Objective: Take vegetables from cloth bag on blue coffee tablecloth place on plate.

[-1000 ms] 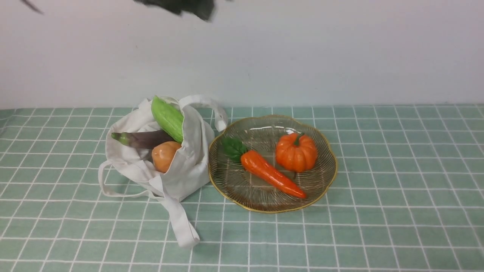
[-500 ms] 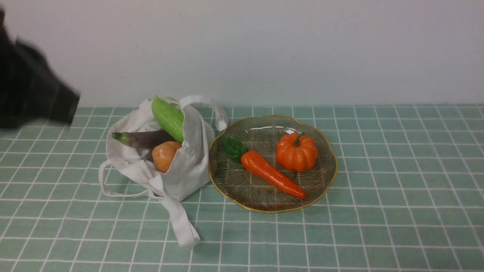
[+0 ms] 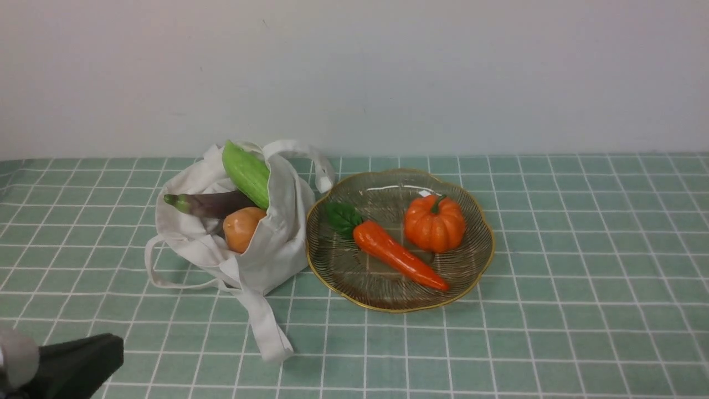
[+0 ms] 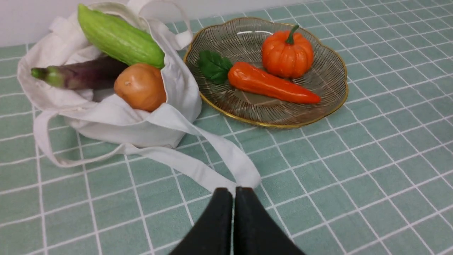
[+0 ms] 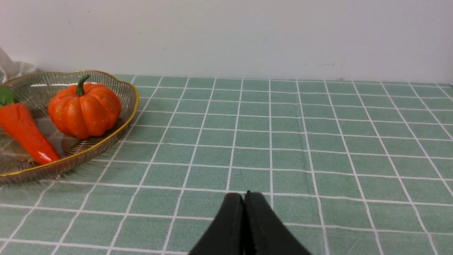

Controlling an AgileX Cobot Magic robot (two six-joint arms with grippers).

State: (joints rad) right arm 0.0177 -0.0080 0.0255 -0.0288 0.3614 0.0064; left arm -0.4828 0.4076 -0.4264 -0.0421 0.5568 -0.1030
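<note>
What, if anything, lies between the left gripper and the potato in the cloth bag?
Only the cloth bag itself. Its long strap lies flat on the tablecloth just ahead of the left gripper, whose jaws are together, and its front fabric edge rises before the potato. Nothing else visible stands between them.

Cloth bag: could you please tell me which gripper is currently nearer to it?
Left. The left gripper, shut, sits just in front of the cloth bag, by its strap end. The right gripper, also shut, is over tablecloth beyond the plate, away from the bag.
</note>
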